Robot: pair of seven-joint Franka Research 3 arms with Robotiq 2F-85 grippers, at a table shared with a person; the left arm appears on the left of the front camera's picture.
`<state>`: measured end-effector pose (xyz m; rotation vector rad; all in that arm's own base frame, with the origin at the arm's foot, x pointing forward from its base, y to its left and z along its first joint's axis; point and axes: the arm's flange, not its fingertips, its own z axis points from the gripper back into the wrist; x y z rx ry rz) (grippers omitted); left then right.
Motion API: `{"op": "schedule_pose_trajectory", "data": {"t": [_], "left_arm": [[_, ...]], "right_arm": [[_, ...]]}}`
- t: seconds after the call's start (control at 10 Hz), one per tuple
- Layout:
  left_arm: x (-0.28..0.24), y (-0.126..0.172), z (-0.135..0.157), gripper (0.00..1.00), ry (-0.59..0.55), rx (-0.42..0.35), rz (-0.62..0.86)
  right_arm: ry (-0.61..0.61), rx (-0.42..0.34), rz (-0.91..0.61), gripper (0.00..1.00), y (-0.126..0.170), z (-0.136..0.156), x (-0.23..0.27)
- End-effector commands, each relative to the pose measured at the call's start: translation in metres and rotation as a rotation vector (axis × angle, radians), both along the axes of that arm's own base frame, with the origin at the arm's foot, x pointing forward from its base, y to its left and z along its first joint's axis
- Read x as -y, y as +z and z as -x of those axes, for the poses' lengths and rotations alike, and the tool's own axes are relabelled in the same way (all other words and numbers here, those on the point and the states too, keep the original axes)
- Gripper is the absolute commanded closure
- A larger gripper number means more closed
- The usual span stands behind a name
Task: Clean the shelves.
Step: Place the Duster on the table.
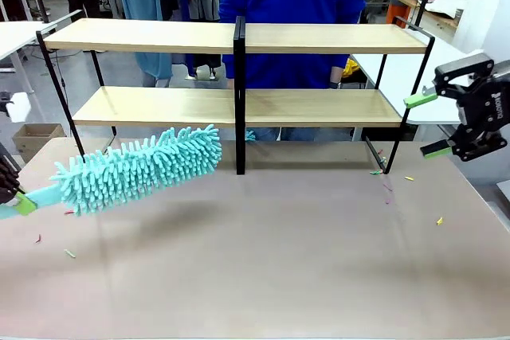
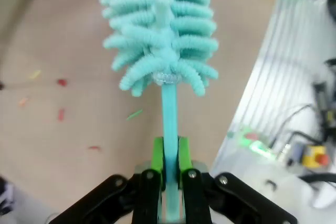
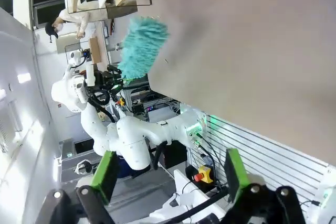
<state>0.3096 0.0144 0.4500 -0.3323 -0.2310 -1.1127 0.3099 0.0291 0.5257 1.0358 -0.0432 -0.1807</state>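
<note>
The left end effector point(image 2: 167, 174) is clamped on the handle of a teal duster point(image 1: 139, 169), held low over the beige bench point(image 1: 263, 260). The right end effector point(image 1: 429, 125) hangs open and empty beside the shelves point(image 1: 239, 97), which stand at the bench's far side. Small coloured scraps point(image 1: 410, 178) dot the bench.

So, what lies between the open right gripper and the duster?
In the front view: bare tabletop, a few scraps, and the shelves' right foot; right gripper, duster.

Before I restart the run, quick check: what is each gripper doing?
Left gripper: jaws closed on the turquoise duster's handle.
Right gripper: jaws open, holding nothing.
</note>
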Motion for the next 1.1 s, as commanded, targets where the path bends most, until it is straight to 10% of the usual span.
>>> {"op": "schedule_pose_trajectory", "data": {"t": [0.0, 0.3, 0.6, 0.9, 1.0], "left_arm": [[0.003, -0.013, -0.003, 0.88, -0.029, -0.053, -0.059], [0.005, -0.017, -0.003, 0.88, -0.094, -0.019, -0.093], [0.001, -0.014, -0.001, 0.0, -0.157, -0.004, -0.084], [-0.026, 0.012, -0.017, 0.05, 0.006, 0.113, 0.01], [-0.048, 0.036, -0.023, 0.0, 0.12, 0.045, 0.129]], "right_arm": [[-0.016, -0.014, -0.031, 0.0, -0.002, -0.001, 0.001], [-0.016, -0.014, -0.031, 0.0, -0.002, -0.001, 0.001], [-0.016, -0.014, -0.031, 0.0, -0.002, -0.001, 0.001], [-0.016, -0.014, -0.031, 0.0, -0.002, -0.001, 0.001], [-0.016, -0.014, -0.031, 0.0, -0.002, -0.001, 0.001]]}}
